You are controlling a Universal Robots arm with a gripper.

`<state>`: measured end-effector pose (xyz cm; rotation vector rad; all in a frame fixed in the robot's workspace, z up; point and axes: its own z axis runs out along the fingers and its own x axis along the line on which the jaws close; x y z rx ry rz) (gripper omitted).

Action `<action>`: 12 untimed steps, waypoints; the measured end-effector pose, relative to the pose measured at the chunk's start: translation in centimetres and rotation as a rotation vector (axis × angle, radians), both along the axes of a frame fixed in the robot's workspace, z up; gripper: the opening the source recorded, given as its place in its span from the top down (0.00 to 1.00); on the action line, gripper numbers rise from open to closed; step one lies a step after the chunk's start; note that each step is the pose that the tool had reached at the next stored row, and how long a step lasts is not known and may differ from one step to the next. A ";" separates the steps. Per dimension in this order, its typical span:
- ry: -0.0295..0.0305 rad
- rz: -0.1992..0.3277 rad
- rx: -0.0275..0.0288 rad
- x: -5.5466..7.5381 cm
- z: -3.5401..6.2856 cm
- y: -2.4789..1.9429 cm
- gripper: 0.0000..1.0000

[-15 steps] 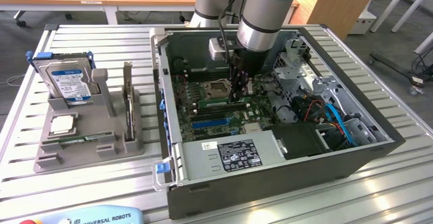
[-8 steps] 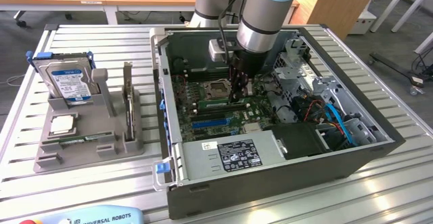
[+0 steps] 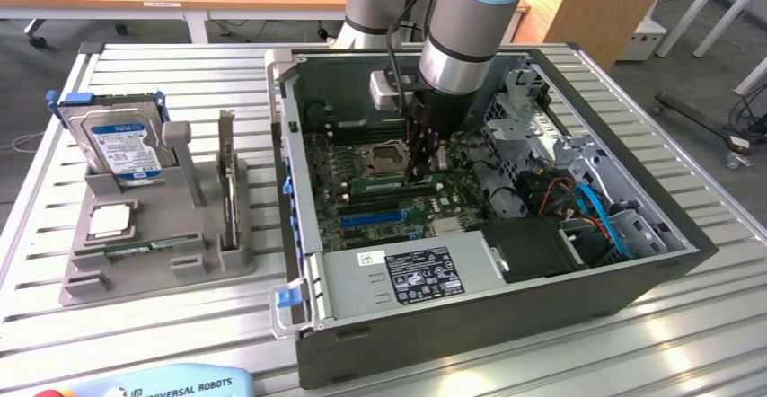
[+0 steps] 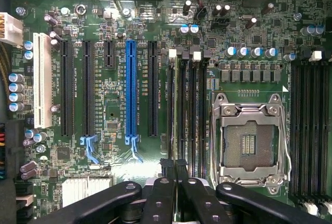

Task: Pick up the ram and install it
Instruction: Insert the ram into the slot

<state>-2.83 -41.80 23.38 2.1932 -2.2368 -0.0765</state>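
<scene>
My gripper (image 3: 419, 174) reaches down inside the open computer case (image 3: 671, 262), just beside the processor socket (image 3: 383, 157). In the wrist view its black fingertips (image 4: 167, 168) stand close together over the memory slots (image 4: 193, 110) left of the socket (image 4: 249, 141). The ram (image 4: 180, 110) shows edge-on as a thin greenish strip along one of those slots and runs in between the fingertips. The gripper is shut on it. I cannot tell whether the ram is pressed fully into the slot. White latches (image 4: 173, 54) mark the slot ends.
A grey holder (image 3: 156, 271) on the exterior view's left carries a hard drive (image 3: 120, 145), a silver chip (image 3: 110, 220), an upright card (image 3: 225, 190) and a green stick (image 3: 135, 251). Blue and black expansion slots (image 4: 130, 89) lie beside the memory slots. Cables and the power supply (image 3: 408, 276) crowd the case.
</scene>
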 end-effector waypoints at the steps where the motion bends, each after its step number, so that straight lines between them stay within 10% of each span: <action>1: 0.0000 0.000 0.0000 0.0 0.00 0.00 0.88; 12: 0.0000 0.013 0.0001 0.0 -0.05 0.00 0.88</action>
